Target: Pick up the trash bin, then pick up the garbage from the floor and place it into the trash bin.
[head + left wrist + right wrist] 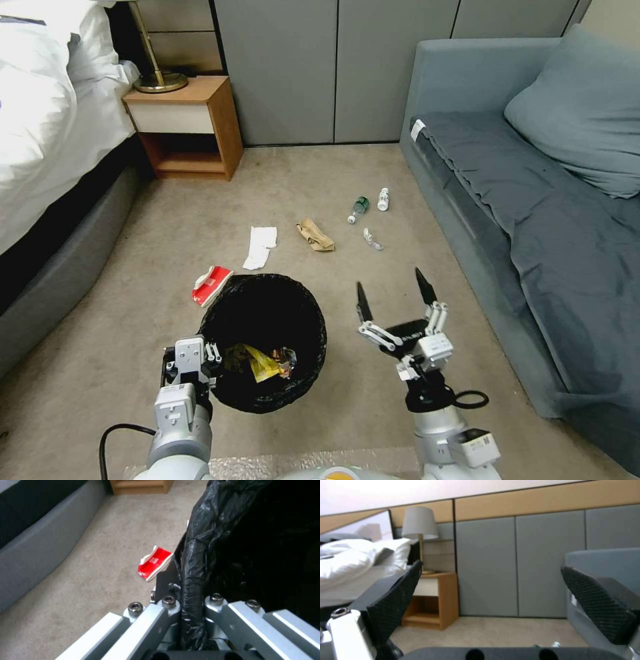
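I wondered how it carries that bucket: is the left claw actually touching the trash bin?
Touching. In the left wrist view, the left gripper is shut on the bag-wrapped rim of the trash bin, with no gap on either side.

A crinkly black bag lines the trash bin [220, 320] holding a yellow wrapper [262, 365], beside a red-white packet [211, 285], white tissue [259, 246], and brown paper bag [315, 235] on beige carpet [167, 227].
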